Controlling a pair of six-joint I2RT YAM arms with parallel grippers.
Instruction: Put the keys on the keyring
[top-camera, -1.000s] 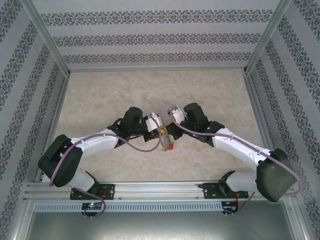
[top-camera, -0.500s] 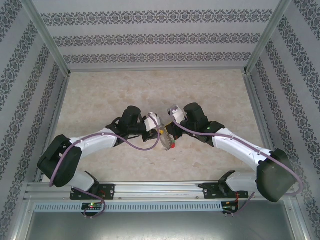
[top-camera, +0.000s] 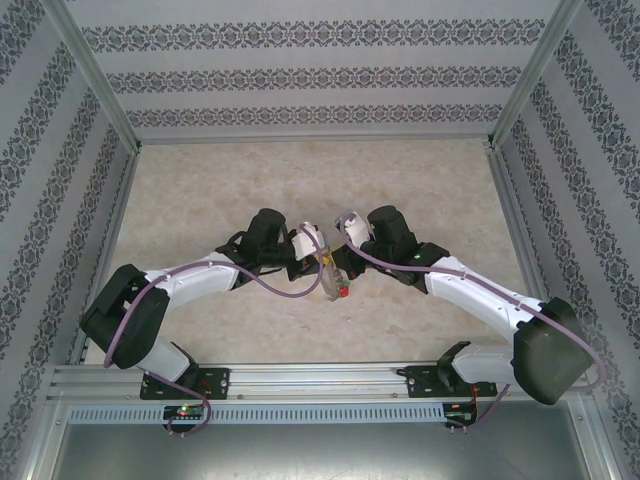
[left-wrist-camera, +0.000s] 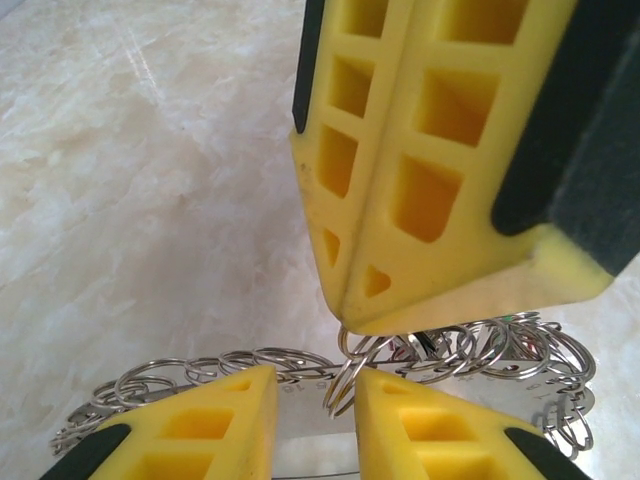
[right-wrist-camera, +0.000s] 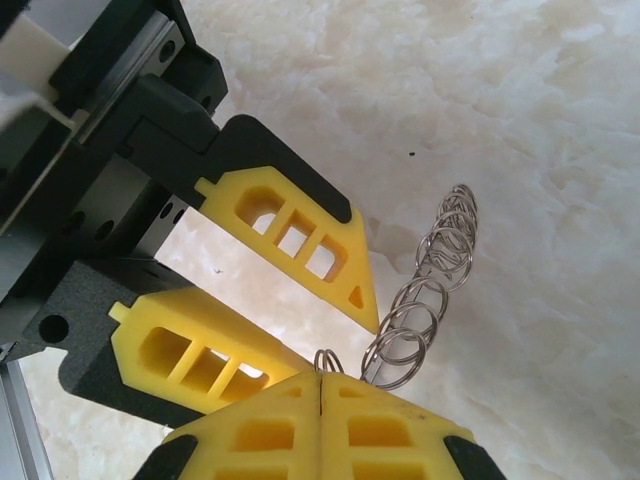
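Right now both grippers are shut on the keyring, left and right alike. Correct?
No: only the right gripper is shut on the keyring. The left gripper is open, fingers apart, as the left wrist view shows.

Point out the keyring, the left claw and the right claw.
keyring (right-wrist-camera: 431, 268): right wrist view, on its overlapping wire loops.
left claw (left-wrist-camera: 315, 385): left wrist view, midway between its two yellow fingertips.
right claw (right-wrist-camera: 320, 378): right wrist view, the seam where its fingertips meet.
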